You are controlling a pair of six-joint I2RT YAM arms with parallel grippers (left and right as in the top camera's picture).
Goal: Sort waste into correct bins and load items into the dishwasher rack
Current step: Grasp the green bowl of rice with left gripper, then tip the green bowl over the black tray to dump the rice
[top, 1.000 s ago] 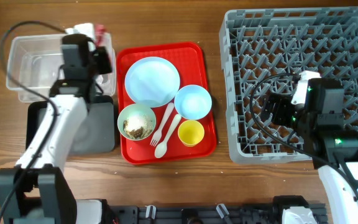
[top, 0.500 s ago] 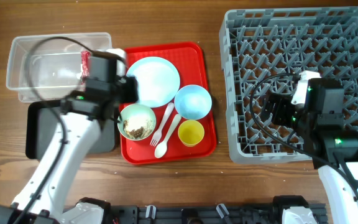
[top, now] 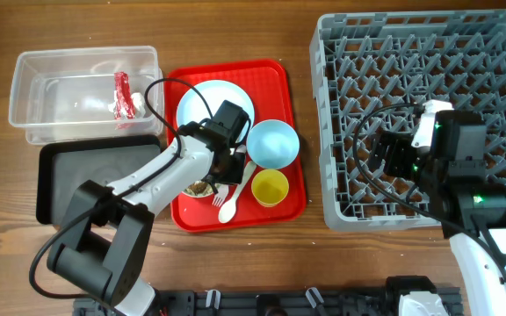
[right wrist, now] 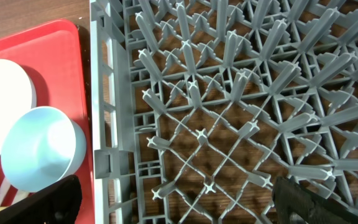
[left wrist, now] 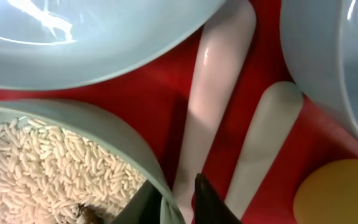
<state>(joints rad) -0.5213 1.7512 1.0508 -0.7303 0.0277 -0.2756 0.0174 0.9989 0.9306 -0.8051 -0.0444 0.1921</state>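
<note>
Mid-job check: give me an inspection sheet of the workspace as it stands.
Surface: wooden table.
Job's things: red wrapper in clear tub, black tray beside it; plate, blue bowl, green bowl with rice, yellow cup, fork, spoon on red tray; no dishes seen in rack.
Clutter: nothing seen.
Grippers: left gripper astride green bowl's rim, clamp unclear; right gripper open over rack.
Cables: black cables loop over plate and rack.
Surroundings: nothing seen.

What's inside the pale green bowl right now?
Whitish rice-like scraps lie in the pale green bowl in the left wrist view, with darker bits near the frame's bottom edge. Overhead, the left arm covers most of it.
</note>
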